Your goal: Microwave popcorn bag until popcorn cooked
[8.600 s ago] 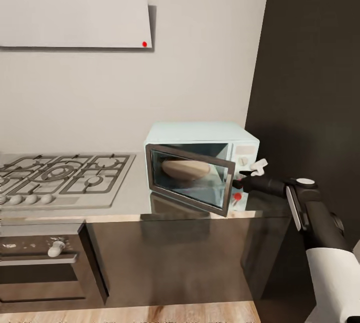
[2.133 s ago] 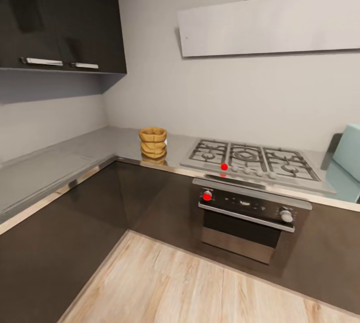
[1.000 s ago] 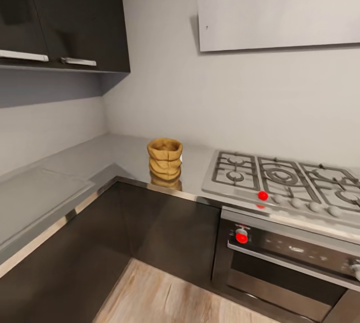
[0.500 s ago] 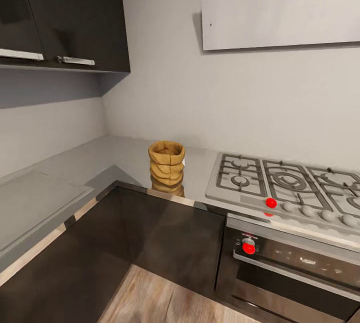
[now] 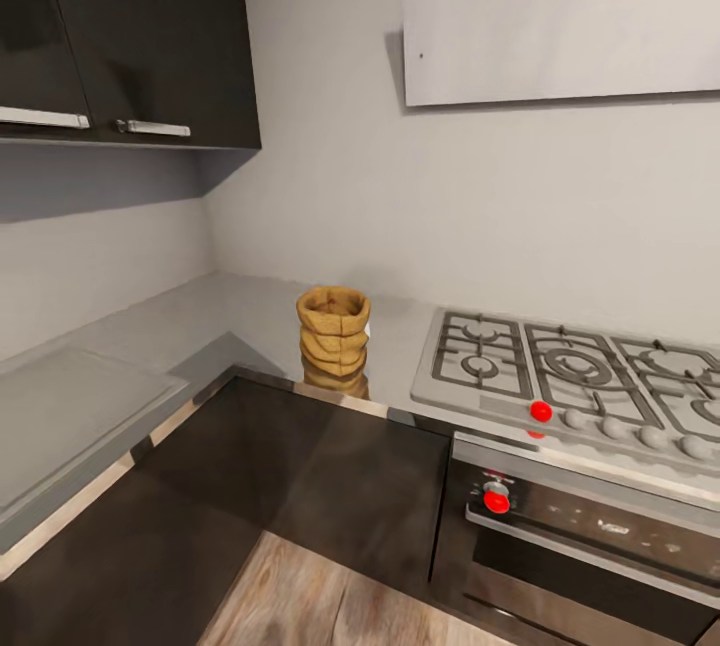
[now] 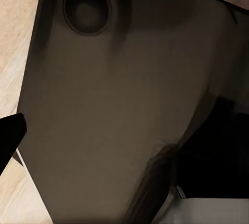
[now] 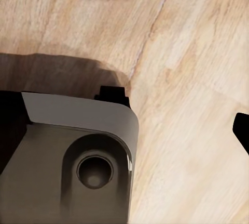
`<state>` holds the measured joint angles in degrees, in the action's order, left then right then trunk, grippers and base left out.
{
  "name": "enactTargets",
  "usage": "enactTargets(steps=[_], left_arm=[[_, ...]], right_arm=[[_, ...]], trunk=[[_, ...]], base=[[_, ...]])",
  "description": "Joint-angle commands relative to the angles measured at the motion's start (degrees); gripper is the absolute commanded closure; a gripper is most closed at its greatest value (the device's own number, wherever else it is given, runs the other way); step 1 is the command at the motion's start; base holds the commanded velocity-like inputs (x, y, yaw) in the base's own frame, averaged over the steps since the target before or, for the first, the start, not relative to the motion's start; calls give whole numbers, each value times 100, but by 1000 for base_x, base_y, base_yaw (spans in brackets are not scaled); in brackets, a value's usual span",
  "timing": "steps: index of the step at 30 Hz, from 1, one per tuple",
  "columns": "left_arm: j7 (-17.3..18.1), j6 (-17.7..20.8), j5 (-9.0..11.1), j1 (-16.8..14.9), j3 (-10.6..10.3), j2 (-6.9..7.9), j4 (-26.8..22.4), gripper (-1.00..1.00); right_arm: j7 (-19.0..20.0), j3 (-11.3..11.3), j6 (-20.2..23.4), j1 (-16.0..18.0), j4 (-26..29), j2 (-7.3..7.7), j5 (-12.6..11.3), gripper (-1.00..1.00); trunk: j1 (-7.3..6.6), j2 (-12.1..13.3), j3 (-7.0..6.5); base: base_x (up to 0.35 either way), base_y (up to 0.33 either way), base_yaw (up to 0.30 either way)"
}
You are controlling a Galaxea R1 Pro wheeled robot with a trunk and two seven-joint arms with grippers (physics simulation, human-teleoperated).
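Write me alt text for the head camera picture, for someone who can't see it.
A small tan-brown wrinkled burlap popcorn bag stands upright on a glossy grey L-shaped countertop near the kitchen corner, left of a steel gas hob. Below the hob is a dark built-in oven with red knobs; dark wall cabinets hang at upper left.

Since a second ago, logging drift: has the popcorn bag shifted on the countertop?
No. The popcorn bag keeps its spot on the countertop, left of the hob; the camera moved instead.

One wrinkled tan-brown burlap popcorn bag [image 5: 333, 329], one grey steel gas hob [image 5: 575, 374] — five burners in view — and two dark wall-cabinet doors [image 5: 148, 31].
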<state>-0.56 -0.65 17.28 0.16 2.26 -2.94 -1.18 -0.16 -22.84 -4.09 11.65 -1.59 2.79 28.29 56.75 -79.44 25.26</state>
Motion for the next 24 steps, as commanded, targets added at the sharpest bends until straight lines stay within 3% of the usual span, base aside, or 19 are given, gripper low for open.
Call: enactTargets(steps=[1, 24], left_arm=[[-9, -10, 18, 2, 23, -3, -11, -100], [-5, -11, 21, 2, 20, 4, -12, -100]], right_arm=[[-2, -48, -31, 5, -17, 3, 45, -100], [-2, -45, -31, 6, -17, 3, 45, -100]], trunk=[[0, -3, 5], [-483, 879, -390]], base=[[0, 0, 0], [0, 0, 0]])
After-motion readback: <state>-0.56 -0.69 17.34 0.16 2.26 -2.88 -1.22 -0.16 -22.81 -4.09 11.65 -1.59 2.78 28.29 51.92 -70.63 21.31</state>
